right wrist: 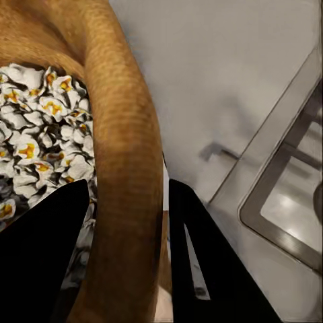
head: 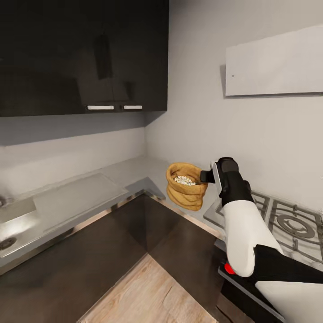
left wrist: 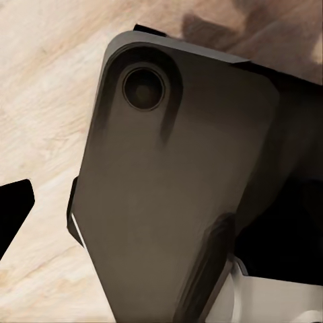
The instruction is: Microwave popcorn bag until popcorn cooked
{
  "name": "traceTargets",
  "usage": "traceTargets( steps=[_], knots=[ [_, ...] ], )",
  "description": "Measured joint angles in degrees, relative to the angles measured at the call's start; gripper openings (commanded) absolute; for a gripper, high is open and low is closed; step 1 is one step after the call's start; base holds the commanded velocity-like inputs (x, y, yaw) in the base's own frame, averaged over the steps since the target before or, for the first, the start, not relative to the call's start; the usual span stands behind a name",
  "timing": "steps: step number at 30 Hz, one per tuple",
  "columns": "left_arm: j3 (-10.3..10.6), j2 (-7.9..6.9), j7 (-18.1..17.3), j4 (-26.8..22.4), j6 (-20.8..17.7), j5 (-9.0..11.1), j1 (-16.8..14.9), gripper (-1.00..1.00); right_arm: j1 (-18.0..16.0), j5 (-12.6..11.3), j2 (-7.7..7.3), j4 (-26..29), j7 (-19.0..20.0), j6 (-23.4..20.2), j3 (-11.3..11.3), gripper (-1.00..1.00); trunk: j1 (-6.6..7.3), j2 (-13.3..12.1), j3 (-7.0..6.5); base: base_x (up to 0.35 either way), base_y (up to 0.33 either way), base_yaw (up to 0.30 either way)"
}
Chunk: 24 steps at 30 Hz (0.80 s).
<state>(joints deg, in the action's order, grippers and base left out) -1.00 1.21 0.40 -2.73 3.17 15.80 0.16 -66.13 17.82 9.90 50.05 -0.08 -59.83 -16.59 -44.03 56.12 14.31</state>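
While the head camera is looking down into a corner of the kitchen, the popcorn bag (head: 185, 185) is showing near the inside corner of the grey worktop (head: 80, 193), close to the front edge and just beside the gas hob (head: 287, 222). The bag is standing upright with its top open, and white popcorn (head: 184, 180) is lying inside it. The right gripper (head: 207, 176) is reaching to the bag's rim from the hob side, at the end of the white and black right arm (head: 244, 224). Dark cabinets (head: 80, 54) are hanging above the worktop, and a steel sink (head: 13, 224) is sitting at the far left end. A white hood (head: 273, 63) is hanging on the pale wall over the hob.

Moving to the left wrist camera, a big dark part of the robot (left wrist: 168, 195) is sitting in front of a wooden floor (left wrist: 40, 81). A black fingertip (left wrist: 15, 208) is poking in from one side, but nobody can tell if the left gripper is spread or pressed together.

Up close in the right wrist camera, the right gripper (right wrist: 124, 235) is pinching the bag's thick rolled rim (right wrist: 124, 155). One black finger (right wrist: 44, 249) is sitting inside over the popcorn (right wrist: 40, 114), and the other is pressing on the outside. The grey worktop (right wrist: 215, 74) and the hob's steel edge (right wrist: 276, 175) are showing behind the bag.
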Motion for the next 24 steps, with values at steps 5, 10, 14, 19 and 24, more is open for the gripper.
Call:
traceTargets(
  steps=[5,10,14,19,24],
  knots=[
    [0.0,-0.04,0.0,0.0,0.0,0.0,0.0,1.00,0.0,-0.1,-0.05,0.0,0.2,0.0,0.2,-1.00,0.00,0.0,0.00,-0.349,0.000,0.000],
    [0.1,0.00,0.0,0.0,0.0,-0.2,0.0,1.00,0.0,-0.1,0.03,0.0,0.2,0.0,0.3,-1.00,0.00,0.0,0.00,-0.349,0.000,0.000],
    [0.1,0.00,0.0,0.0,0.0,-0.3,0.0,1.00,0.0,-0.3,-0.03,0.0,0.2,0.0,0.3,-1.00,0.00,0.0,0.00,-0.349,0.000,0.000],
    [0.1,0.00,0.0,0.0,0.0,-0.4,0.0,1.00,0.0,-0.5,-0.11,0.0,0.3,0.0,0.3,-1.00,0.00,0.0,0.00,-0.349,0.000,0.000],
    [0.1,0.08,0.0,0.0,0.0,-0.4,0.0,1.00,0.0,-0.5,-0.12,0.0,0.3,0.0,0.3,-1.00,0.00,0.0,0.00,-0.349,0.000,0.000]
  ],
)
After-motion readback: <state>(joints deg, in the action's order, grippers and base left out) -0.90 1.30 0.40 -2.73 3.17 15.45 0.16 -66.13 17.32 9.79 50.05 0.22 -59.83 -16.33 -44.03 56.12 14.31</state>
